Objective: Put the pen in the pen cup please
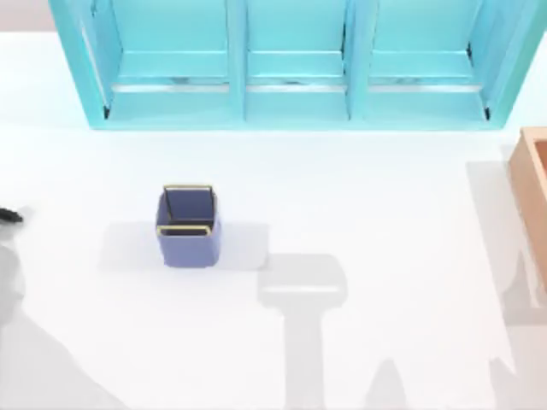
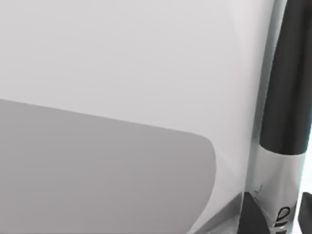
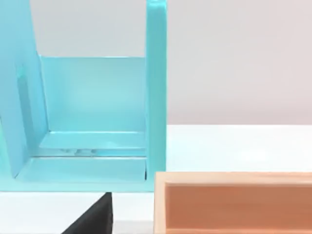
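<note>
Pen [image 1: 10, 215] is held in left gripper at table's [image 1: 385, 213] left edge, well apart from pen cup [image 1: 188, 226].

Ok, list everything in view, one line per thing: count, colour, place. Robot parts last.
pen cup: one, periwinkle blue with gold rim, upright on the table left of centre.
pen: one, black, at the table's far left edge, well apart from the cup.
shelf unit: one, turquoise, along the back of the table.
wooden box: one, tan, at the right edge.
table: one, white.
robot parts: a black piece in the right wrist view.
</note>
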Robot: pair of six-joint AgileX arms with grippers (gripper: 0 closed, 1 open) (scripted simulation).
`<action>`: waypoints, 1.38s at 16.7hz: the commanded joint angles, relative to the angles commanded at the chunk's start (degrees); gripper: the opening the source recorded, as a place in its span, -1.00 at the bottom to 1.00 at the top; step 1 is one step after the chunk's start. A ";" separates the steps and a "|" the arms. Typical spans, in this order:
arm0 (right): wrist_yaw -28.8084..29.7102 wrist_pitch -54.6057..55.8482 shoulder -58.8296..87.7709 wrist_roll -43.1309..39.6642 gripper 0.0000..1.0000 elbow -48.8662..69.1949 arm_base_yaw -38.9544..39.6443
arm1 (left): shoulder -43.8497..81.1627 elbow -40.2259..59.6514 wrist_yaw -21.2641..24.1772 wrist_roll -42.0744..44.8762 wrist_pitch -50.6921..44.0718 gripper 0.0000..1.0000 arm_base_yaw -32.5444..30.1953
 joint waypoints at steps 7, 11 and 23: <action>0.00 0.00 0.00 0.00 1.00 0.00 0.00 | 0.00 0.00 0.00 0.00 0.00 -1.00 0.00; 0.00 0.00 0.00 0.00 1.00 0.00 0.00 | -10.85 2.33 -5.04 6.06 -22.26 -1.00 3.72; 0.00 0.00 0.00 0.00 1.00 0.00 0.00 | -46.96 -0.24 2.54 21.48 -65.17 -1.00 18.97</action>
